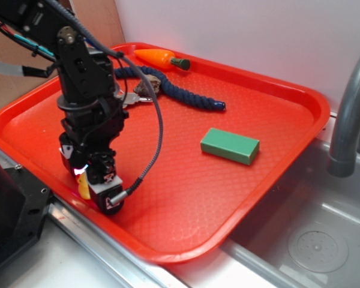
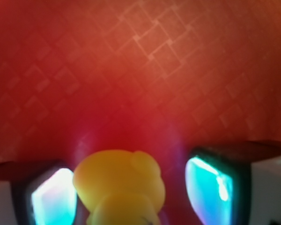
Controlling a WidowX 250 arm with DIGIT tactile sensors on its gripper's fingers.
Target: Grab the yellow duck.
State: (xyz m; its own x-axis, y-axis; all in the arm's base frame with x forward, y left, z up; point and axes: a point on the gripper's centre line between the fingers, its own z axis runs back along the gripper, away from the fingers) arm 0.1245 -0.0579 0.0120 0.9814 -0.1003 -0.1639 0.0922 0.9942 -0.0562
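Nearest the wrist camera, the yellow duck (image 2: 119, 187) fills the bottom middle of the view, blurred, a rounded yellow body sitting between the two glowing finger pads (image 2: 54, 199). The left pad lies right against the duck's side; on the right a narrow strip of red shows between the duck and the other pad, so whether the jaws press on it cannot be told. They stand at a narrow-to-middling spread around the toy.

In the exterior view only a sliver of yellow (image 1: 83, 187) shows at the gripper (image 1: 93, 186), which is lowered to the near-left rim area of the red tray (image 1: 168, 198), its tips at or just above the textured surface. A black cable (image 1: 153, 144) loops down the arm to the wrist.

Farther out on the tray, the green block (image 1: 230, 146) lies flat toward the right, well apart from the gripper. A dark blue rope (image 1: 186, 96) curls across the far part, and an orange toy carrot (image 1: 159, 58) rests by the far rim. Right of the tray sits a metal sink (image 1: 312, 240) with a grey faucet (image 1: 348, 108).

No brand, label or writing can be read on any of it
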